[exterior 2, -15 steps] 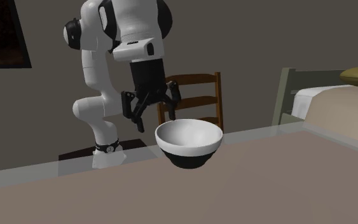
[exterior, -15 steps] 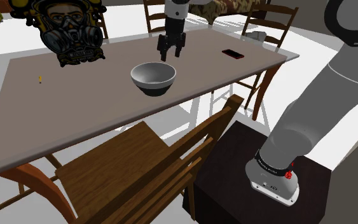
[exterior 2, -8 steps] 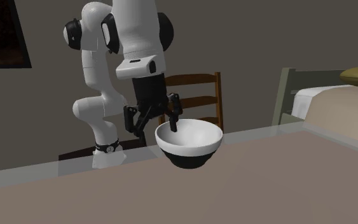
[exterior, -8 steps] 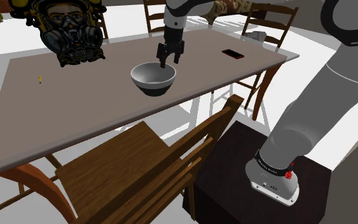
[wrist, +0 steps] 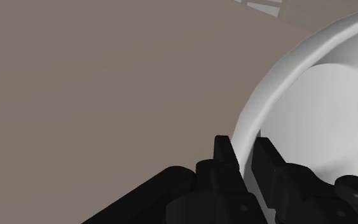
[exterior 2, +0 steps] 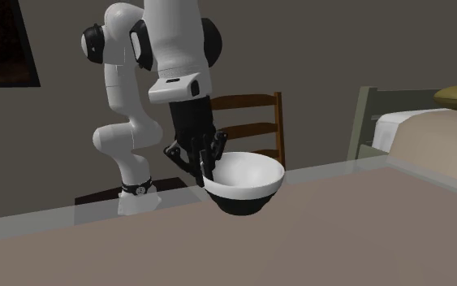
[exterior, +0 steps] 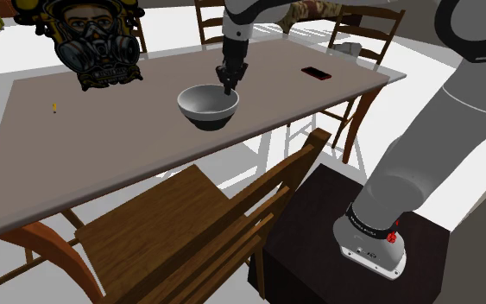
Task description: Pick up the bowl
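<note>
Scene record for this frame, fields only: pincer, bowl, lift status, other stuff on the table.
pincer: shut on the bowl's rim, one finger inside, one outside
bowl: upright, white inside, dark base, resting on the table
lift: not yet done
other items: phone and gas mask, both apart from the bowl

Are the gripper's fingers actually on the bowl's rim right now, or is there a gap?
Touching. In the wrist view the gripper straddles the rim of the bowl, one finger outside and one inside, with no gap showing.
</note>
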Controlling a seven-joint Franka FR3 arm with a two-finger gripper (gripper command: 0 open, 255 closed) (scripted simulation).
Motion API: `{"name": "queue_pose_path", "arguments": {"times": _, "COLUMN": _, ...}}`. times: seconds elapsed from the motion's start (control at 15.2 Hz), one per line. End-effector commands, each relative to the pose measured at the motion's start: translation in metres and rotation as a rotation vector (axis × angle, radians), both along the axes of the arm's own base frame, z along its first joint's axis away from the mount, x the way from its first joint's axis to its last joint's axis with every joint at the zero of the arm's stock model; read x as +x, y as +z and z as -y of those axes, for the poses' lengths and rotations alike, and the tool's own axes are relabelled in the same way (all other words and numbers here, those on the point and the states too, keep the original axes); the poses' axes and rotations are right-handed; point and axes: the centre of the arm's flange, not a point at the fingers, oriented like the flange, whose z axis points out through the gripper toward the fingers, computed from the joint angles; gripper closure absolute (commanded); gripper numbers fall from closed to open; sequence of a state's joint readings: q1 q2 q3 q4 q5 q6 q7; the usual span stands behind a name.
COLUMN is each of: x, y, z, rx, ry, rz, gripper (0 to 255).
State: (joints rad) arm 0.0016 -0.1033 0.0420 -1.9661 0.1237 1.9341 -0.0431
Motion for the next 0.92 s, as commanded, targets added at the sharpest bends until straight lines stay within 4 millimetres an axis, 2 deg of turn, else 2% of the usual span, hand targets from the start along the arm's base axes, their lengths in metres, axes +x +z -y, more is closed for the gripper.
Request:
{"name": "queue_pose_path", "arguments": {"times": 0.0, "x": 0.000, "y": 0.000, "z": 0.000, "rx": 0.000, "ry": 0.001, "rz": -0.001, "gripper": 255}}
{"name": "queue_pose_path", "arguments": {"times": 0.13, "x": -0.001, "y": -0.001, "z": 0.000, "rx": 0.000, "ry": 0.001, "rz": -0.001, "gripper": 255}}
{"name": "queue_pose_path", "arguments": {"times": 0.86, "x": -0.001, "y": 0.057, "z": 0.000, "rx": 0.000, "ry": 0.001, "rz": -0.001, "gripper": 255}}
